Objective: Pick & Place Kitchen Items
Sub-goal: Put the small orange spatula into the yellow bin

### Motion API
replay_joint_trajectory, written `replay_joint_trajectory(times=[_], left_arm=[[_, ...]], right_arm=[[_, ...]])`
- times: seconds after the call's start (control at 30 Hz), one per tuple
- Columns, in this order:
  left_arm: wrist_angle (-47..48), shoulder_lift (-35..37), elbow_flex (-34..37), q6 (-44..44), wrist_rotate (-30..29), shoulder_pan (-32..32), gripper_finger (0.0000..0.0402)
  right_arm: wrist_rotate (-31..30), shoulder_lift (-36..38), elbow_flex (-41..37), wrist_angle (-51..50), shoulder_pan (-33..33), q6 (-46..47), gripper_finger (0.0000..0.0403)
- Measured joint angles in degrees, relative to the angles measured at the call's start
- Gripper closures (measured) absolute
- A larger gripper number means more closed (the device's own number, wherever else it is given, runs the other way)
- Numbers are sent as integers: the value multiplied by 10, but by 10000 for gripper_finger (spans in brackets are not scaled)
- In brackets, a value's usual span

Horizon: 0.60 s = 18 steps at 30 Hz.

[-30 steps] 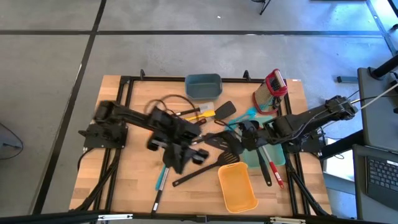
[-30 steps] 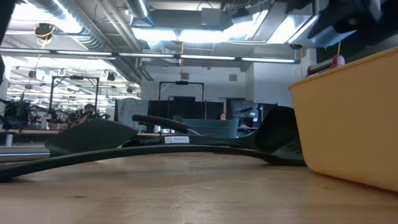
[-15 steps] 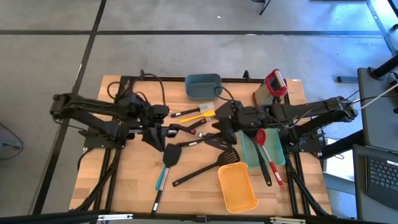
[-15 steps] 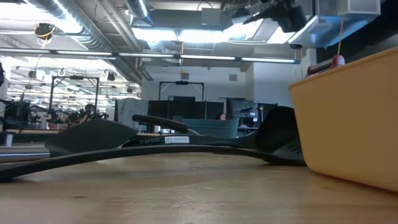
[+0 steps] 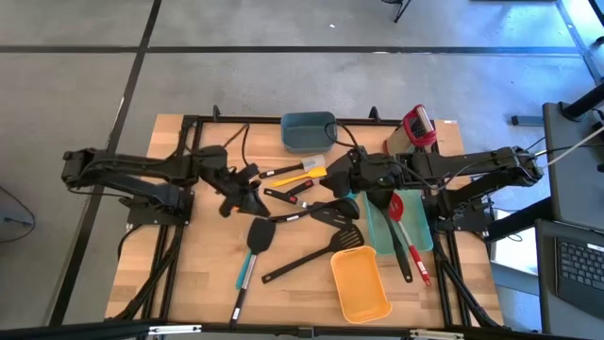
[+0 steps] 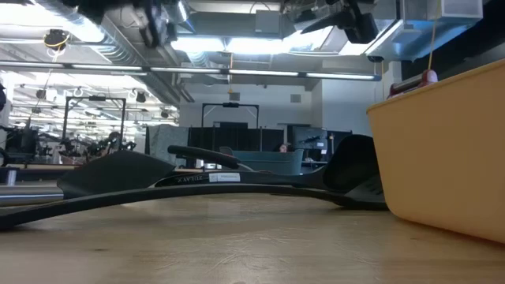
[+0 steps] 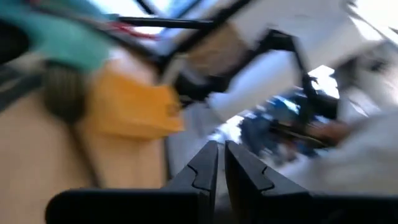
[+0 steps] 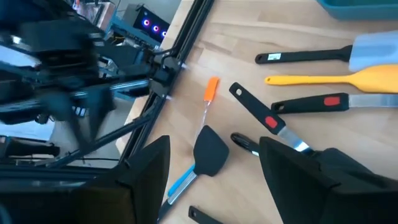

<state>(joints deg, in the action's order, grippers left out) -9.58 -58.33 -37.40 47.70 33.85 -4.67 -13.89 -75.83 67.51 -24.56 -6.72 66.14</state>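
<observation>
Kitchen items (image 5: 302, 219) partly hidden under both arms; left hand (image 7: 219, 163) closed, empty, blurred; right hand (image 8: 214, 180) open

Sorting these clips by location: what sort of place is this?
Probably an industrial lab or workshop, not a kitchen: the low view shows exposed ceiling ducts and strip lights, and the wooden table stands on a bare concrete floor.

A robotics lab or workshop: exposed ceiling ducts (image 6: 118, 35) at the upper left, strip lights (image 6: 229, 43) top centre, bare concrete floor (image 5: 283, 80) across the top around the table (image 5: 203, 274).
</observation>
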Motion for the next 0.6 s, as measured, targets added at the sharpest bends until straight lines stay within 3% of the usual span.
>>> replay_joint_trajectory(times=[0.23,0.4,0.6], left_arm=[[78,4,52,28,-172,1,380],[146,4,76,125,-279,15,380],[229,5,78,238,-360,49,380]], right_arm=[[11,0,0,0,0,-37,155],[71,0,0,0,0,-80,155],[126,0,0,0,0,-117,155]])
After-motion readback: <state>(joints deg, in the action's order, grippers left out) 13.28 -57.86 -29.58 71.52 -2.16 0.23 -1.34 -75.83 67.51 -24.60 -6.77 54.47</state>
